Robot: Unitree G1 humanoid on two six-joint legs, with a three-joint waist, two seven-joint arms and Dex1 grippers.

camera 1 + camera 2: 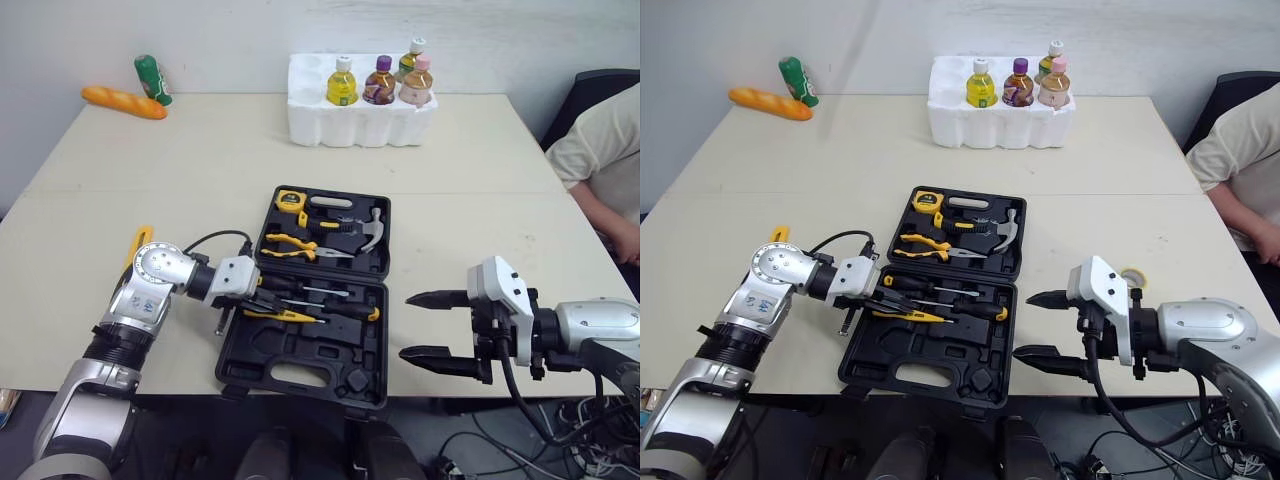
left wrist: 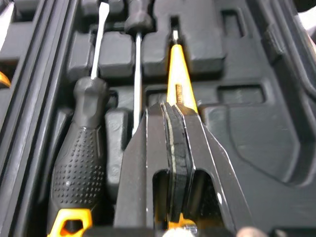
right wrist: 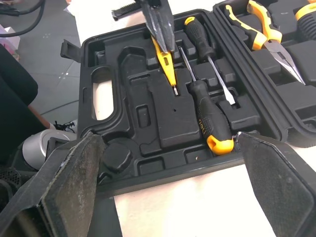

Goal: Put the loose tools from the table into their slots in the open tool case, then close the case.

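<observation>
Left end effector [image 2: 171, 109], fingers together, lying along the yellow screwdriver [image 2: 177, 74].
Screwdriver sits in the lower half of the open tool case [image 1: 300, 372], frame centre, beside two black-handled screwdrivers [image 3: 207, 113]; right end effector [image 1: 405, 325], fingers apart, lower right, over the counter [image 1: 200, 160] edge.

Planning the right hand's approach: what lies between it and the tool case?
Only a narrow strip of bare table lies between the open right hand and the tool case, seen in the left eye and right wrist views.
</observation>
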